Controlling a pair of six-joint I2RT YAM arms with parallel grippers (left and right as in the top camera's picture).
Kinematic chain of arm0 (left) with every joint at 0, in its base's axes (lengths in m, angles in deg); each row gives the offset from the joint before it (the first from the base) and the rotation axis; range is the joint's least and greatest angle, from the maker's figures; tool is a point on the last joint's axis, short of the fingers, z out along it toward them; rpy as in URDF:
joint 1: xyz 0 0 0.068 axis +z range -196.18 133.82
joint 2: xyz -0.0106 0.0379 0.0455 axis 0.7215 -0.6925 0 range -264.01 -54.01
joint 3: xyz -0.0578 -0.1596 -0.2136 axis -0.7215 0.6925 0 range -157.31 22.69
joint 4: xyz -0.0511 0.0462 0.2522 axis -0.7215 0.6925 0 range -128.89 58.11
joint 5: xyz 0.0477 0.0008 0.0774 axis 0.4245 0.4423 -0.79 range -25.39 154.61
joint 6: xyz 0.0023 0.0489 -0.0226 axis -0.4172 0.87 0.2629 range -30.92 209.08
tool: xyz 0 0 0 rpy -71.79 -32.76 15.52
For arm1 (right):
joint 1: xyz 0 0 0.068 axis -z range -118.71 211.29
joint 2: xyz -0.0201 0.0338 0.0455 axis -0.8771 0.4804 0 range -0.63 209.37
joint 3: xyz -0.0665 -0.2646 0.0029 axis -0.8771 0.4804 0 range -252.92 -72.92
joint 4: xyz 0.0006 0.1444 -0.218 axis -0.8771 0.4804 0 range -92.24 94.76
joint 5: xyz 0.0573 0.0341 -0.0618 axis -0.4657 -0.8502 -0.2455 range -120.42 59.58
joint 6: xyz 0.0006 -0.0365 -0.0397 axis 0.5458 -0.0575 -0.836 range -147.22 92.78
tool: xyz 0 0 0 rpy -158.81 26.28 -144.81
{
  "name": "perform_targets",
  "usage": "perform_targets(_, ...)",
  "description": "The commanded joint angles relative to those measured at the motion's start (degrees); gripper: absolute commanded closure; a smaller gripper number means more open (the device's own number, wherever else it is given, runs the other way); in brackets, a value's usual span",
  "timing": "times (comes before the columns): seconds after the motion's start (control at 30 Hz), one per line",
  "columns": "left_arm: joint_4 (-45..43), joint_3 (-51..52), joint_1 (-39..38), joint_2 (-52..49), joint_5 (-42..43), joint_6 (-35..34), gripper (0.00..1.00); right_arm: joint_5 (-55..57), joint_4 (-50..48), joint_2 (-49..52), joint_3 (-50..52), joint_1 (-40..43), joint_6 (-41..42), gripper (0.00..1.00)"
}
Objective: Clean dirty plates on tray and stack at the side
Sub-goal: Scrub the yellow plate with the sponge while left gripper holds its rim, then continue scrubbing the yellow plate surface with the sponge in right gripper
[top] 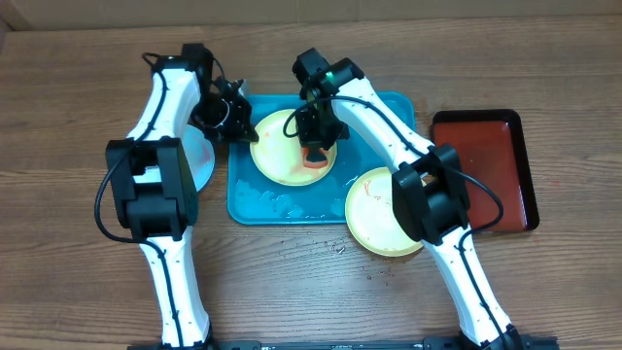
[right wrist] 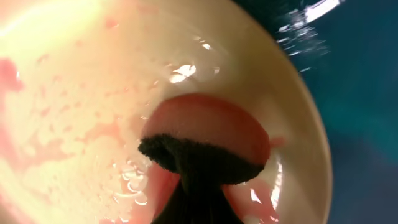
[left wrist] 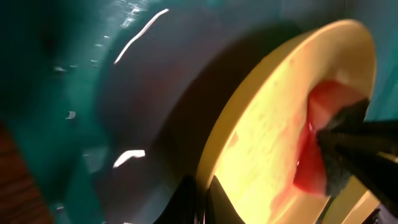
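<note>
A pale yellow-green plate (top: 277, 148) with red sauce smears lies on the turquoise tray (top: 282, 206). My left gripper (top: 243, 124) is shut on its left rim, which shows between the fingers in the left wrist view (left wrist: 249, 155). My right gripper (top: 316, 144) is shut on a red sponge with a dark scrub layer (top: 316, 160) and presses it on the plate (right wrist: 74, 93). The sponge also shows in the right wrist view (right wrist: 208, 134). A second pale yellow-green plate (top: 381, 209) overlaps the tray's front right corner. A light blue plate (top: 201, 156) lies left of the tray, partly under the left arm.
A dark red tray (top: 486, 165) lies to the right of the turquoise tray. Water drops and wet streaks sit on the tray floor (top: 292, 202) and on the wooden table just in front of it (top: 335, 248).
</note>
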Motion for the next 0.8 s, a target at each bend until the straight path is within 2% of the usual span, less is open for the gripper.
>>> perform_targets(0.0,-1.2,-1.6,-0.3,3.7,5.6,-0.7,0.96,-10.1,0.4,1.6,1.7,-2.7,-2.3,0.96)
perform_targets(0.1,-2.2,-1.6,-0.3,3.7,5.6,-1.6,0.96,-16.1,0.0,1.6,1.7,-3.0,-3.9,0.96)
perform_targets(0.3,-2.9,-1.6,-0.4,3.7,5.4,-1.9,0.96,-20.1,-1.0,1.6,1.7,-3.0,-5.1,0.96)
perform_targets(0.5,-1.1,-1.6,-1.9,3.7,-0.7,-1.9,0.96,-21.4,-4.4,1.6,1.7,-3.0,-5.0,0.96)
perform_targets(0.6,-0.6,-1.6,-3.0,3.7,-3.4,-2.4,0.96,-17.7,-5.6,1.6,1.7,-3.0,-1.7,0.96)
perform_targets(0.77,0.2,-1.6,-3.8,3.7,-5.0,-3.8,0.96,-4.1,-6.3,1.6,1.7,-3.2,1.7,0.96)
